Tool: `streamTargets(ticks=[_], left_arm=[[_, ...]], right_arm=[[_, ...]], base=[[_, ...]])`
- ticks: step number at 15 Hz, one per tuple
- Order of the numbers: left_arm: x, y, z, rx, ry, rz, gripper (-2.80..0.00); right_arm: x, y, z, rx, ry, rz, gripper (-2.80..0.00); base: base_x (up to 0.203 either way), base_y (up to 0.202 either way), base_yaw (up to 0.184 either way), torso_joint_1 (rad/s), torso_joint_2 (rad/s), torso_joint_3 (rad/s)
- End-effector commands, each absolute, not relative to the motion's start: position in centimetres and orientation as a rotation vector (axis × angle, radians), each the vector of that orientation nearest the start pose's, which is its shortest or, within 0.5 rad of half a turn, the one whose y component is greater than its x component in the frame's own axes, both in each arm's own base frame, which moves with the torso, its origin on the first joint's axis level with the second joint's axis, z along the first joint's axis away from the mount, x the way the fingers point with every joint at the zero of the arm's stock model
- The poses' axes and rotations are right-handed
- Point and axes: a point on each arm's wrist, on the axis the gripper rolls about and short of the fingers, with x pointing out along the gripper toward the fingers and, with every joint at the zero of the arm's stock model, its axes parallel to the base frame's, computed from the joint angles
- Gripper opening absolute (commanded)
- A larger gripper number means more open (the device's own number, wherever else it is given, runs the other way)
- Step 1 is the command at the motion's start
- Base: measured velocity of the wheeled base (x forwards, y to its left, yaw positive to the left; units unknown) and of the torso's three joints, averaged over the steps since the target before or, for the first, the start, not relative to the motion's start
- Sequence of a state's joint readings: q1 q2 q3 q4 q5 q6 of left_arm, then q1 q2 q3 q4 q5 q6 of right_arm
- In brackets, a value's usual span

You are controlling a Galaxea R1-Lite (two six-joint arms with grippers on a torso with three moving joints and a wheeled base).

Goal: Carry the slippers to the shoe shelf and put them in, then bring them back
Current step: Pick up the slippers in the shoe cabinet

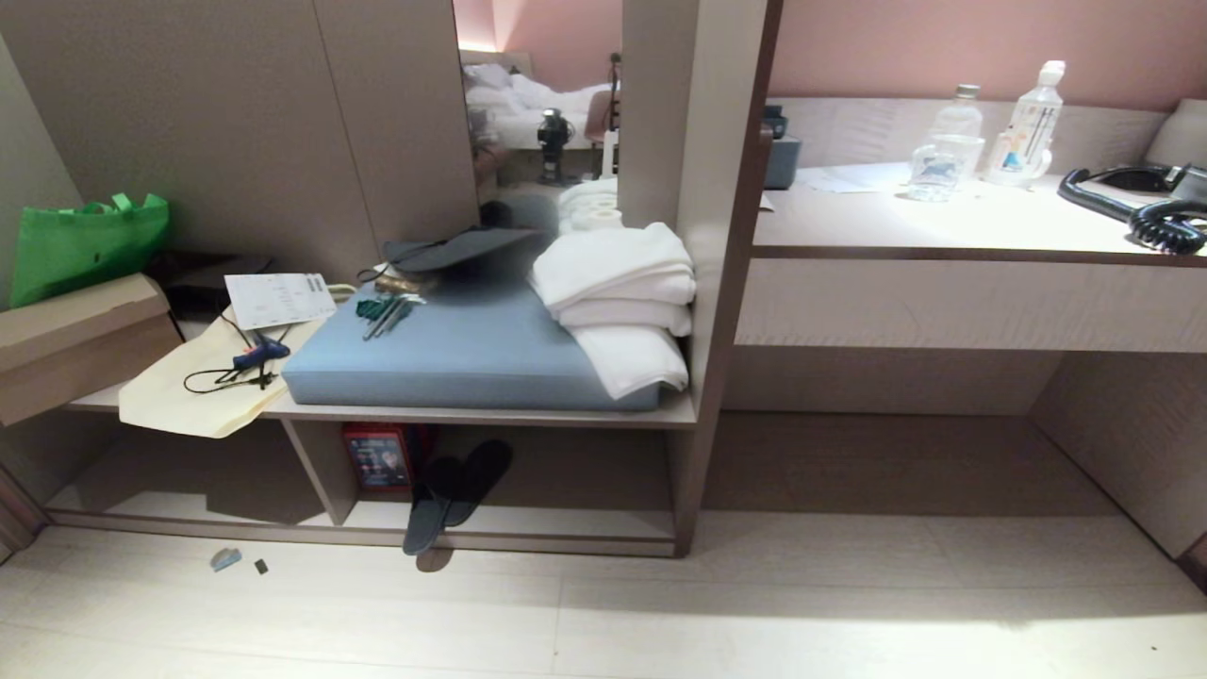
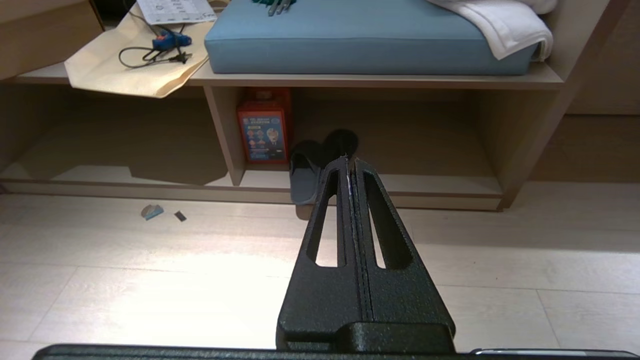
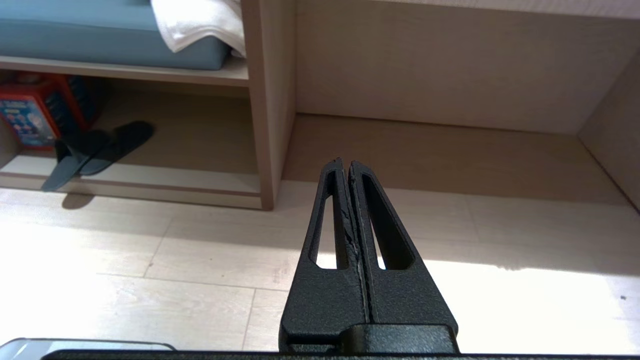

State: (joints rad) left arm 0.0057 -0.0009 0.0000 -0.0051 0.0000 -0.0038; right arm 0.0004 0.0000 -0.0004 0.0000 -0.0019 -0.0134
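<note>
The grey-blue slippers [image 1: 453, 495] lie overlapped in the shoe shelf [image 1: 566, 521], just right of its vertical divider, with one toe sticking out past the front lip over the floor. The left wrist view has the slippers [image 2: 306, 172] straight beyond my left gripper [image 2: 348, 159], which is shut and empty, well short of them above the floor. In the right wrist view the slippers [image 3: 95, 152] lie off to one side in the shoe shelf [image 3: 150, 177], while my right gripper [image 3: 345, 162] is shut, empty, and faces the open space under the desk. Neither arm shows in the head view.
A red box [image 1: 379, 456] stands in the cubby beside the slippers. On the bench board lie a blue cushion [image 1: 462, 354], folded white towels [image 1: 622, 302], a dark flat hat [image 1: 457, 250] and a cream bag with a cable. Small scraps [image 1: 226, 559] lie on the floor. The desk [image 1: 943, 226] holds bottles.
</note>
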Motion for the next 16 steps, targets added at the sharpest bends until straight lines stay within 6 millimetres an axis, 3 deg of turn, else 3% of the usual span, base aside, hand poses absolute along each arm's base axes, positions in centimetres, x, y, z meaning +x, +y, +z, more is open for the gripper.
streamTargets(ticks=[1,4,16], left_arm=[[-2.28,-0.01,7.60,-0.004,-0.005,0.006,-2.80],[-2.27,-0.01,7.61,-0.005,-0.005,0.006,-2.80],[-2.28,-0.01,7.61,-0.006,-0.006,0.006,-2.80]], right_arm=[[-2.27,-0.01,7.55,-0.014,0.002,0.000,-2.80],[-2.27,-0.01,7.55,-0.012,0.002,0.000,-2.80],[-2.27,-0.01,7.55,-0.011,0.002,0.000,-2.80]], base=[[0.000,0.000,0.000,0.000,0.00,0.000],[0.003,0.067,-0.004,0.001,0.00,0.003],[0.000,0.194,-0.001,0.003,0.00,0.003]])
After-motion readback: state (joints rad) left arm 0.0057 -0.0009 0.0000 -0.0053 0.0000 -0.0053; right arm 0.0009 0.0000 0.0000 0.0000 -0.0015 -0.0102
